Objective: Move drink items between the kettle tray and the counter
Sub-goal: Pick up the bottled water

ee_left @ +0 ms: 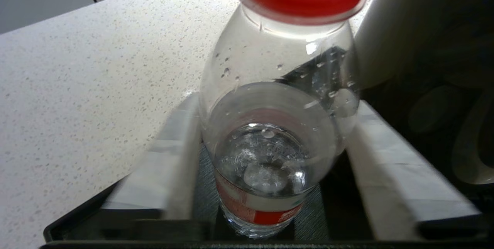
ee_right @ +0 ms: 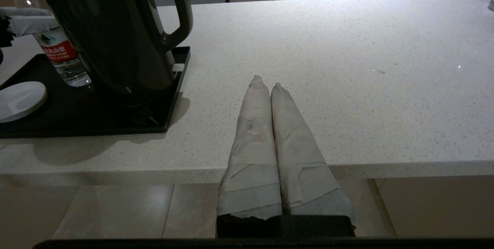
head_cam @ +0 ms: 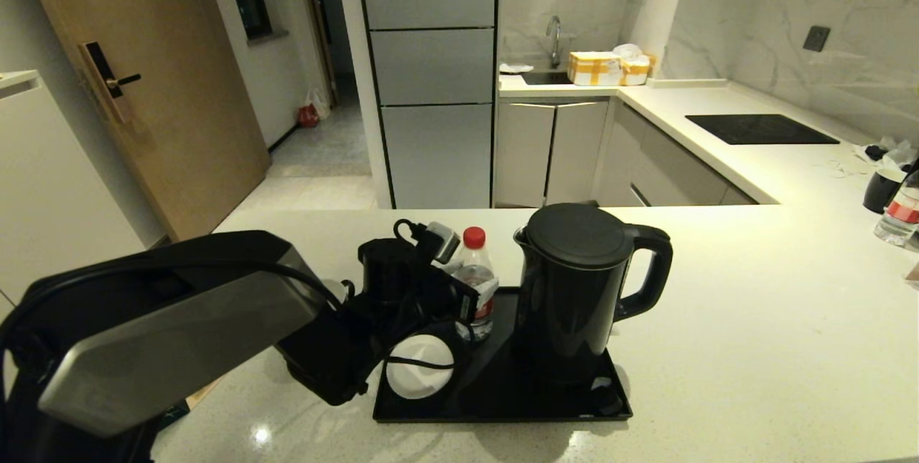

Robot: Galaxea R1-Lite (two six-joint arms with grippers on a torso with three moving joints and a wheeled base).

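Note:
The clear bottle (head_cam: 475, 283) with its red cap stands at the back left of the glossy black kettle tray (head_cam: 502, 405). My left gripper (head_cam: 470, 298) reaches in from the left, and its taped fingers (ee_left: 173, 156) press both sides of the bottle (ee_left: 278, 125). The tall black kettle (head_cam: 574, 291) stands on the tray's right half, and the white saucer (head_cam: 420, 366) lies at the tray's front left. A black mug (head_cam: 882, 190) sits far right on the cream counter (head_cam: 754, 319). My right gripper (ee_right: 266, 83) is shut and empty, at the counter's front edge right of the tray (ee_right: 58, 114).
A second bottle (head_cam: 901, 215) stands beside the mug at the far right edge. The black hob panel (head_cam: 761, 129) lies flush in the back counter. Boxes (head_cam: 596, 68) sit by the sink. Bare counter stretches right of the kettle (ee_right: 108, 29).

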